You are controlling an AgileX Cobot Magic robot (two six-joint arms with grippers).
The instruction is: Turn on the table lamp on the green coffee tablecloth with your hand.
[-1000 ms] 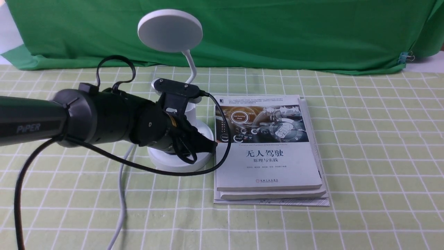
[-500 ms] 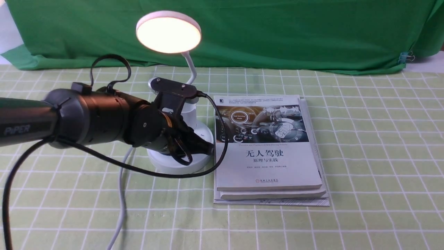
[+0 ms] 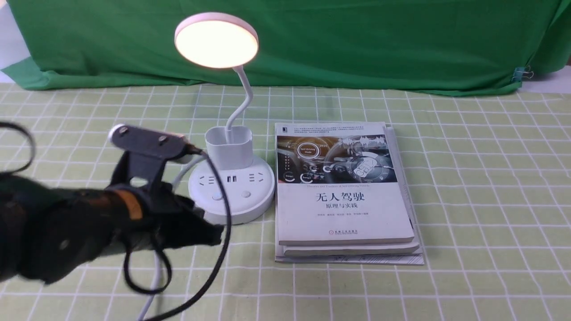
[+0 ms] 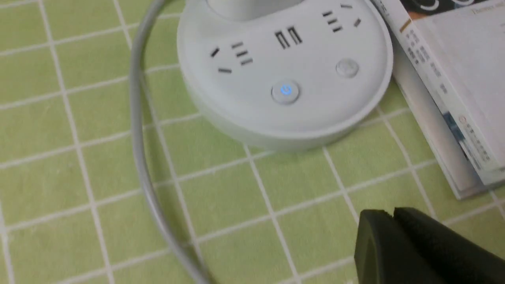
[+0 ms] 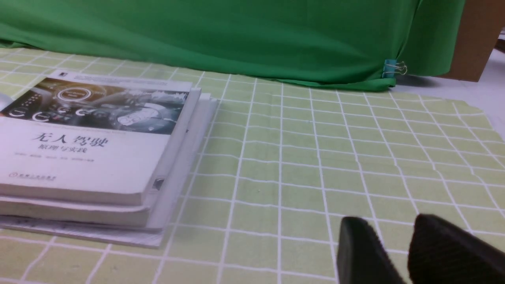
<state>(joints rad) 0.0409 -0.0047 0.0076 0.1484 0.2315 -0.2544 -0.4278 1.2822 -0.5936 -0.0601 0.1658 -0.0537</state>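
Observation:
The white table lamp (image 3: 230, 189) stands on the green coffee tablecloth (image 3: 468, 178). Its round disc head (image 3: 216, 41) glows warm white. In the left wrist view one of the two buttons on the round base (image 4: 252, 110) shows a blue light (image 4: 285, 90). My left gripper (image 3: 216, 234), the hand, is shut and empty, low over the cloth just in front and left of the base. It shows shut in the left wrist view (image 4: 392, 215). My right gripper (image 5: 390, 223) is open and empty over bare cloth, out of the front view.
A stack of books (image 3: 343, 191) lies right of the lamp base, touching or nearly touching it. The lamp's grey cord (image 3: 154, 276) runs forward from the base, under my left arm. A dark green backdrop cloth (image 3: 357, 40) hangs behind.
The lamp head lit up. My left gripper has pulled back from over the lamp base, toward me and to the left, and the base is now uncovered.

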